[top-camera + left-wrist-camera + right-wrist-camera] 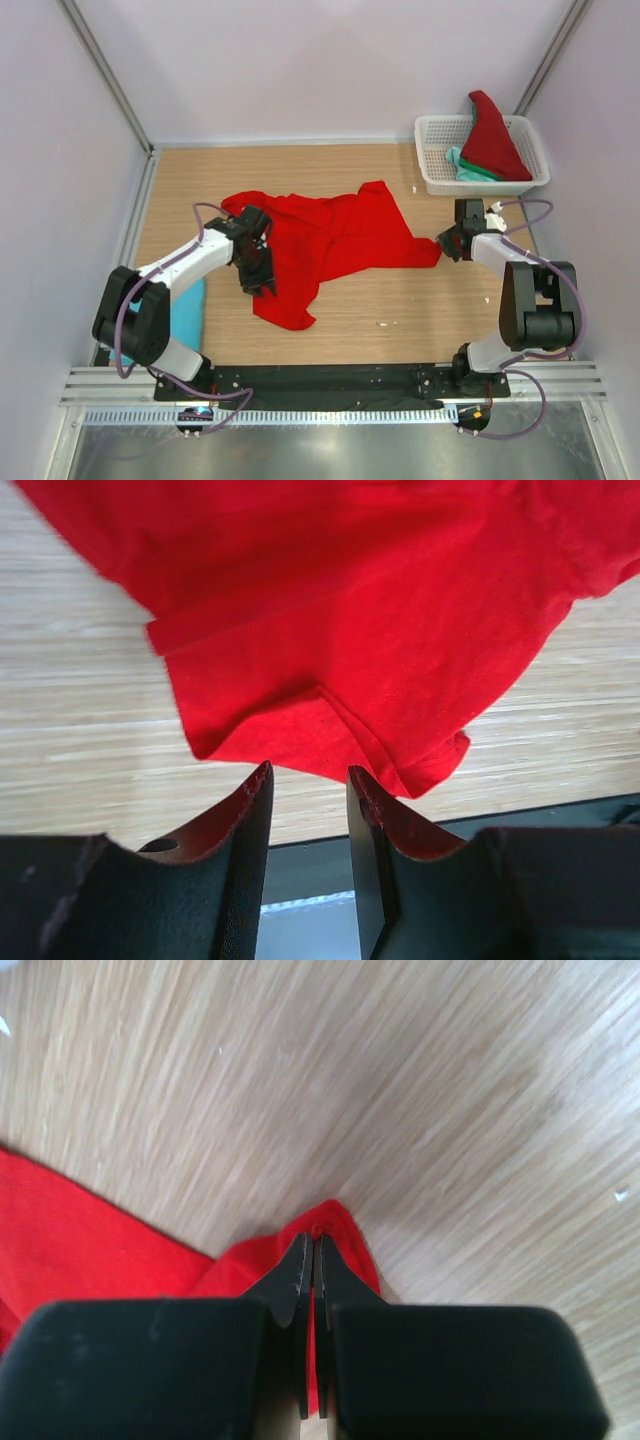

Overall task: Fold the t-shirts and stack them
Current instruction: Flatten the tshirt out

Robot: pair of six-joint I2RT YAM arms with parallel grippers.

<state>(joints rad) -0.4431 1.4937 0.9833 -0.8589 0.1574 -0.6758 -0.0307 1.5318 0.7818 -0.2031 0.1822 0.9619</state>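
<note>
A bright red t-shirt [330, 240] lies crumpled across the middle of the wooden table. My left gripper [258, 280] is open above the shirt's left side; in the left wrist view its fingertips [262, 780] stand apart over the shirt's near hem [330, 690], holding nothing. My right gripper [446, 243] is shut on the shirt's right corner [335, 1222], with red cloth pinched between the closed jaws. A light blue shirt [188, 310] lies at the table's left edge, partly under my left arm. A red shirt [492, 135] and a teal-green one [466, 168] sit in the basket.
A white lattice basket [431, 150] stands at the back right of the table. Purple-grey walls close in the back and sides. The black rail [320, 380] with the arm bases runs along the near edge.
</note>
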